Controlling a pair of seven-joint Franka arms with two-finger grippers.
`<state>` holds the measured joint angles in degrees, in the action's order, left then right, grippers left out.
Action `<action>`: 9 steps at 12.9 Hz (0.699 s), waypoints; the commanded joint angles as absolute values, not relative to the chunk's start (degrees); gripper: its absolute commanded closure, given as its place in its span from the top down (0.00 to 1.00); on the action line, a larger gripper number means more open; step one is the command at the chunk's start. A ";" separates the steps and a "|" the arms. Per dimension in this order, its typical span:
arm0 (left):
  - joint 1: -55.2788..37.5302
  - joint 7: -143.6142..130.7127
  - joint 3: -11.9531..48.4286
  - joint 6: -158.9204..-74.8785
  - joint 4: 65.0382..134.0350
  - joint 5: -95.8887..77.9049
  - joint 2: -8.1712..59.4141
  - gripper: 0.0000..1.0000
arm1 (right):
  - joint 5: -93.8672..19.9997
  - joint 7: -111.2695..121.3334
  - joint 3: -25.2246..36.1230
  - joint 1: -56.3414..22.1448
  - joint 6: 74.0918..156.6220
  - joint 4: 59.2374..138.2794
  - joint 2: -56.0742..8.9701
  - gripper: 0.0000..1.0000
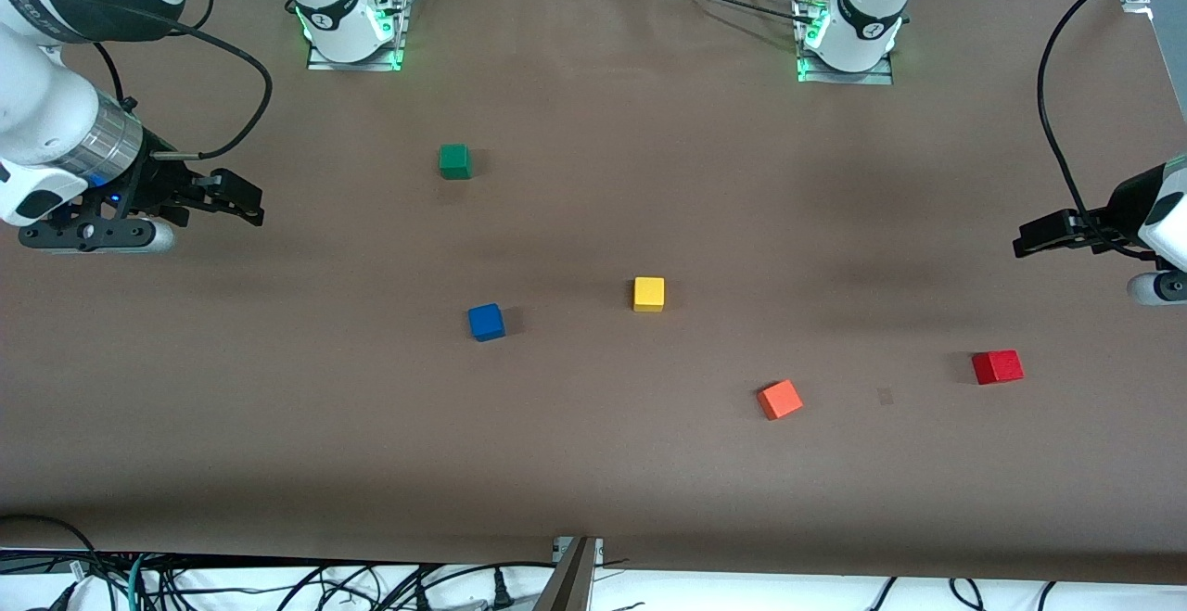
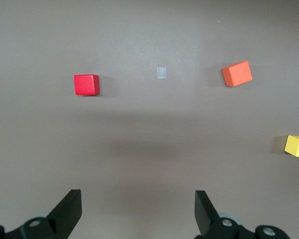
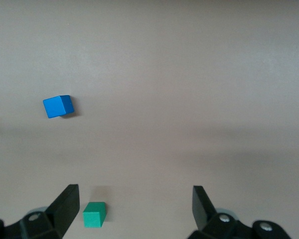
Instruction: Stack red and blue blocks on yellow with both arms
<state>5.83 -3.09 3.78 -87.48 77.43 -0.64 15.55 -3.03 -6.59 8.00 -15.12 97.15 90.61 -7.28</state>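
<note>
The yellow cube (image 1: 648,294) sits near the middle of the table. The blue cube (image 1: 486,322) lies beside it toward the right arm's end and shows in the right wrist view (image 3: 58,106). The deep red cube (image 1: 997,366) lies toward the left arm's end, nearer the front camera, and shows in the left wrist view (image 2: 86,84). The yellow cube shows at the edge of that view (image 2: 297,146). My right gripper (image 1: 243,204) is open and empty, up in the air at the right arm's end. My left gripper (image 1: 1023,240) is open and empty, up in the air at the left arm's end.
An orange-red cube (image 1: 780,399) lies between the yellow and red cubes, nearer the front camera, and shows in the left wrist view (image 2: 237,73). A green cube (image 1: 454,161) sits nearer the arm bases and shows in the right wrist view (image 3: 94,214). Cables run along the table's front edge.
</note>
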 commanded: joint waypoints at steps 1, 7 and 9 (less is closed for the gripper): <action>5.63 -2.72 3.52 -86.57 75.41 -1.58 16.52 1.00 | -2.02 -7.64 7.65 -15.21 97.12 91.40 -6.68 1.00; 5.80 -2.64 3.43 -86.66 75.41 -1.49 16.61 1.00 | -2.11 -7.47 7.73 -15.03 97.29 90.79 -7.12 1.00; 5.80 -2.55 3.34 -86.75 75.32 -1.41 17.22 1.00 | -2.72 -7.64 7.82 -14.85 97.21 90.53 -7.12 1.00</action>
<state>5.84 -3.09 3.76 -87.48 77.42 -0.64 15.76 -2.97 -6.65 8.01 -15.10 97.18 90.81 -7.30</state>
